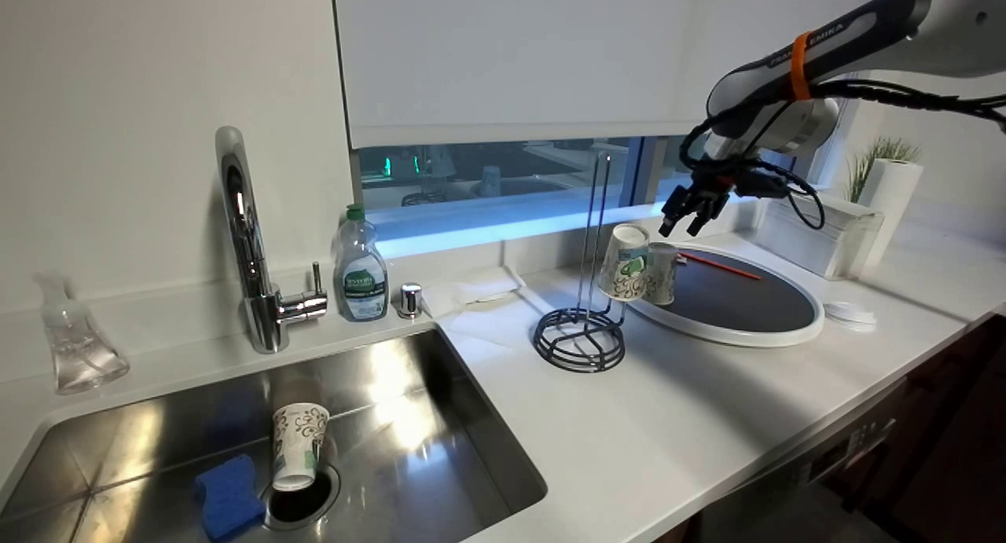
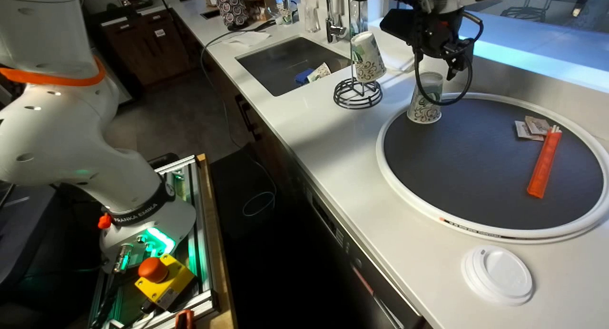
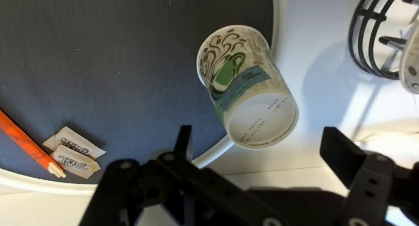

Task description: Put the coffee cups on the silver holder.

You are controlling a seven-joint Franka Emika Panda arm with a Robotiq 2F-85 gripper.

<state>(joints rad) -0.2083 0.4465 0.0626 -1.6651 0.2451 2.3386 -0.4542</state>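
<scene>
End effector [image 3: 257,141]: wide | upturned coffee cup [image 3: 244,85]: base print [image 3: 258,125], wrist view only

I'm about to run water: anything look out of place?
Yes: a paper cup lies on its side in the sink by the drain, as if dropped; a matching cup stands inverted on the tray.

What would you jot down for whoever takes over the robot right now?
Fingers: open, holding nothing, near the tray cup.
Holder: upright on the counter, between sink and tray.
Done: the hung cup is on the holder, tilted, bottom up.
Left: pick up the tray cup, also bottom up, and hang it on the holder.
Unsure: the sink cup lies on its side; I can't tell whether it counts.
</scene>
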